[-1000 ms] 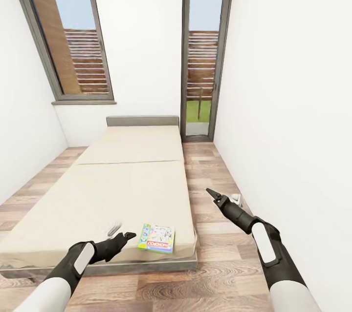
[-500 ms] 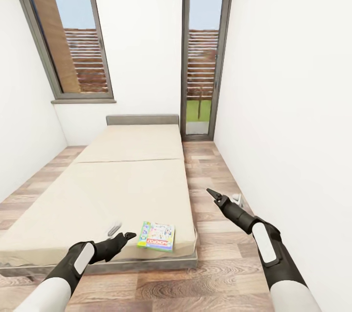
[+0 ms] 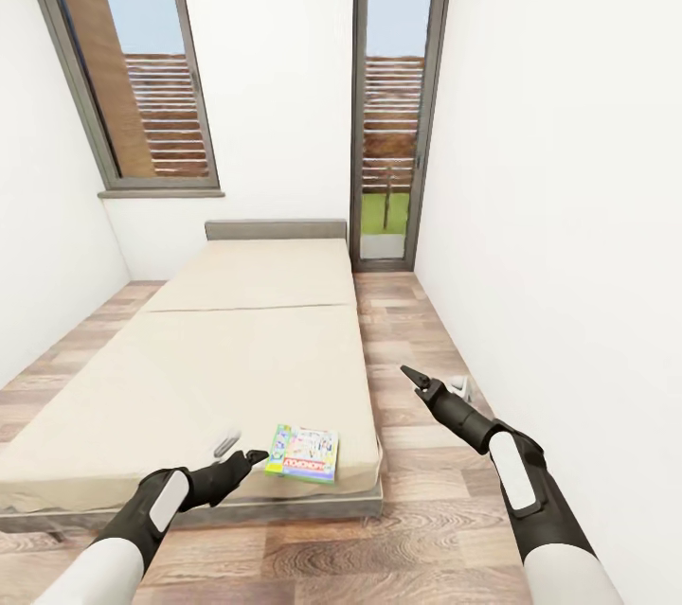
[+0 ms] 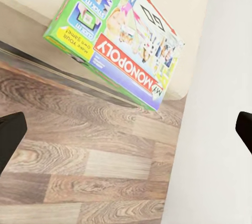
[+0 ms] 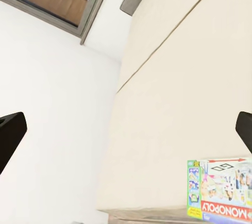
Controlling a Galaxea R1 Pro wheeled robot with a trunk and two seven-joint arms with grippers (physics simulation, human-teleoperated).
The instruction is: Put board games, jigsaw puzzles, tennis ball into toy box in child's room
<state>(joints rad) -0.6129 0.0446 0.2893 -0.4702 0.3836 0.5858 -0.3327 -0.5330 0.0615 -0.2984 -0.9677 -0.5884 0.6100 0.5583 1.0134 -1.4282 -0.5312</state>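
1. Grippers first: our left gripper (image 3: 244, 452), black with two fingers, hangs just short of the bed's near edge with its jaws apart and nothing between them. Our right gripper (image 3: 414, 378) is raised over the wood-plank floor (image 3: 417, 529) beside the bed, jaws likewise apart and empty.
2. Just beyond our left gripper lies the thin flat cardboard board game (image 3: 304, 454), green-edged and printed "MY MONOPOLY", flat on the near right corner of the large low beige bed (image 3: 237, 349), close to the edge.
3. We judge the box light and stiff, its glossy print likely slippery, and easily dented if squeezed hard.
4. Lying flat, it offers little to pinch; we would take it by the near thin edge, perhaps after sliding it to overhang the mattress.
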